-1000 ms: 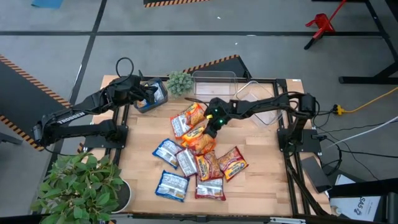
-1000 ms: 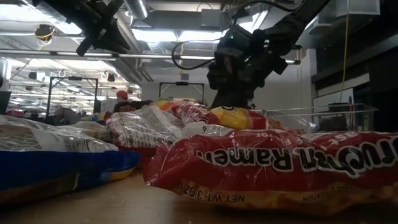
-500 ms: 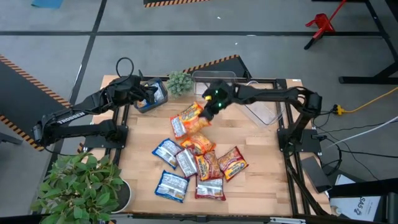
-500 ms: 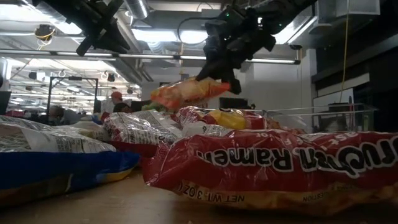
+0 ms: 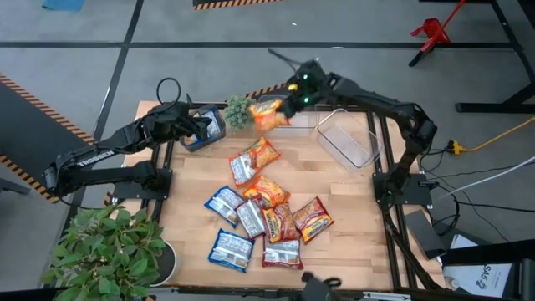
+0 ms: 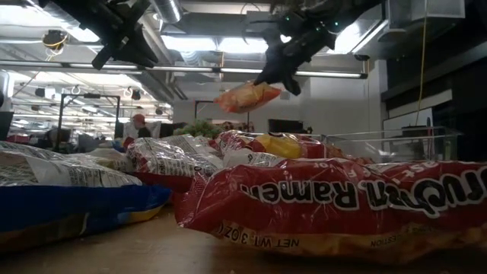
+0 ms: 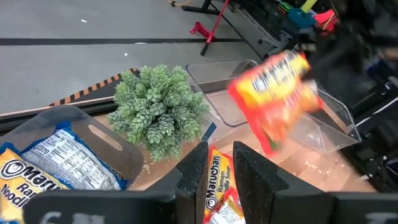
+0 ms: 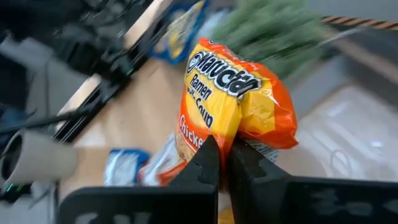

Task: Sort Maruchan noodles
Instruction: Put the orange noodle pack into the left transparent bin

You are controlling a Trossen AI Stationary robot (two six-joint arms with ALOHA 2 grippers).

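right gripper (image 5: 288, 107): pinched onto an orange packet (image 5: 269, 114), top centre, above the clear bin (image 5: 288, 104)
left gripper (image 5: 203, 127): upper left, can't tell
risk: corner-only hold, packet might slip and miss

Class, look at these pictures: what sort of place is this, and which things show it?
Probably a robotics lab or workshop: a wooden table on a concrete floor, hazard-striped tape, and long ceiling lights over an open hall with a person.

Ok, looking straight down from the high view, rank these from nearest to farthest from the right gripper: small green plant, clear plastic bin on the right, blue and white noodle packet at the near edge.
From the right gripper:
1. Small green plant, just to its left.
2. Clear plastic bin, right of it.
3. Blue and white noodle packet, across the table at the near edge.
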